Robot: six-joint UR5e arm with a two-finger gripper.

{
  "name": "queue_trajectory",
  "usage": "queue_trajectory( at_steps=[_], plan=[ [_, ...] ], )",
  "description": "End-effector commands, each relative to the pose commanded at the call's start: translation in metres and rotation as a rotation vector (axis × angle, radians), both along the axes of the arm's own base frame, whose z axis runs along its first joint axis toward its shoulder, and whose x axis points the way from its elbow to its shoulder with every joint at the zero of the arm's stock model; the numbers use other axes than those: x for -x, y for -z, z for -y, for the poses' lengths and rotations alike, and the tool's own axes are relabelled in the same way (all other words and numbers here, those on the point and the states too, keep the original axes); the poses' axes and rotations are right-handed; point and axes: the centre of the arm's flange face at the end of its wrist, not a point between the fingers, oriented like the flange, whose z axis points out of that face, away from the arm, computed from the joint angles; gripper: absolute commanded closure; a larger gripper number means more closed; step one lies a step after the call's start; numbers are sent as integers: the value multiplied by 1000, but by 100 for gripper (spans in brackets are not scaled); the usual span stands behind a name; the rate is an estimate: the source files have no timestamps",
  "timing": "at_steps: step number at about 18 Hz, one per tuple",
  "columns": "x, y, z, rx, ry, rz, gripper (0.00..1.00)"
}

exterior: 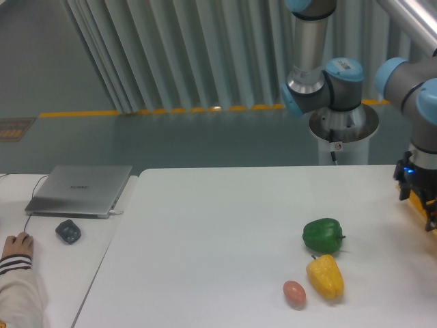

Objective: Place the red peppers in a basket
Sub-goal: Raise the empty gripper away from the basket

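Observation:
My gripper [427,208] hangs at the far right edge of the camera view, high over the table, dark and partly cut off by the frame. Its jaws do not show clearly, so I cannot tell if they are open or shut. Only a thin yellow-orange sliver of the basket [414,201] shows beside the gripper; the rest is covered or out of frame. The red pepper is hidden.
A green pepper [323,236], a yellow pepper [325,276] and a small pinkish egg-shaped object [294,293] lie on the white table, right of centre. On the left side table are a laptop [80,189], a dark mouse [67,231] and a person's hand [16,244].

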Motion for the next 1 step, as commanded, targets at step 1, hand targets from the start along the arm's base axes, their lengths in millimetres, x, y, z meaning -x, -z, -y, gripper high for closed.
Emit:
queue_trajectory(
  at_steps=[1],
  plan=[
    [-4, 2, -4, -3, -3, -5, 0]
  ],
)
